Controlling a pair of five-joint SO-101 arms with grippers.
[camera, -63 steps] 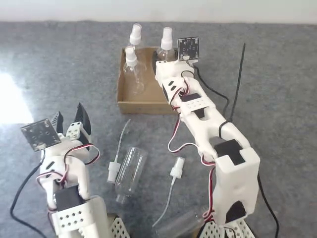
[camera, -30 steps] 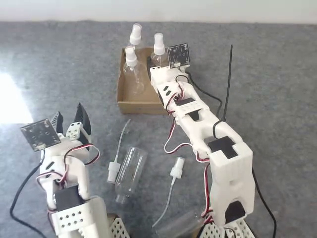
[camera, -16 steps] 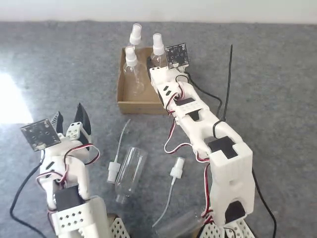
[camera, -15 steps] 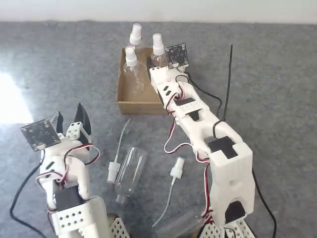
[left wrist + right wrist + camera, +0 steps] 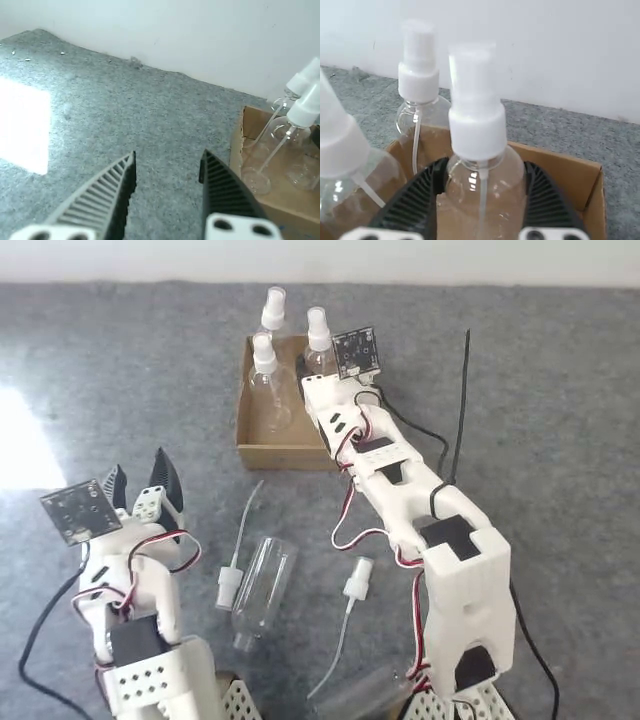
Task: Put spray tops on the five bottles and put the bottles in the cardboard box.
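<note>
The table (image 5: 560,390) carries 2 arms. The right arm (image 5: 420,510) extends to the box (image 5: 245,430). The right gripper (image 5: 482,170) is closed on 1 capped bottle (image 5: 480,200), held upright at the box's right side. The left arm (image 5: 135,580) stands at front left. The left gripper (image 5: 167,160) is partly spread and holds nothing. 2 more capped bottles (image 5: 268,385) stand in the box. 2 uncapped bottles (image 5: 262,585) lie between the arms, beside 2 loose spray tops (image 5: 232,580).

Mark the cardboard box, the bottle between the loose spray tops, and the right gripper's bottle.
cardboard box (image 5: 280,457): high view, front wall.
lying bottle (image 5: 264,578): high view, body.
held bottle (image 5: 476,127): right wrist view, spray top.
</note>
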